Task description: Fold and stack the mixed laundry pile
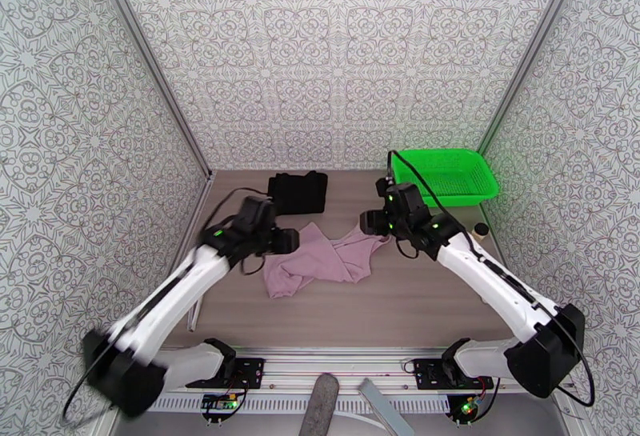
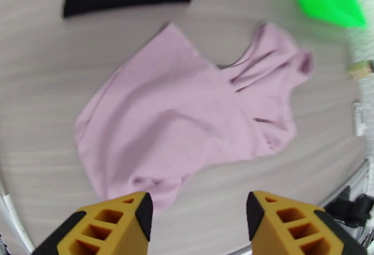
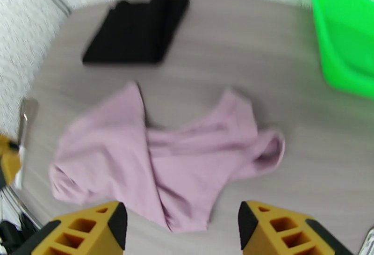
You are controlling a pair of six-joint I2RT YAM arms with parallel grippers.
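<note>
While left gripper (image 2: 198, 214) and right gripper (image 3: 182, 223) gape empty, the pink shirt (image 1: 324, 258) lies crumpled near the rectangular black garment (image 1: 298, 192)

Three walls (image 1: 336, 46) close in around me, all papered in one grey-and-white ornamental pattern. Slim metal posts (image 1: 152, 62) mark the two far corners. My bench (image 1: 400, 302) is pale grey-brown wood grain, evenly lit, with a metal rail (image 1: 360, 366) along its near edge.

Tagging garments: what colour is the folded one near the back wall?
The folded garment is plain black; the right wrist view shows it best.
</note>
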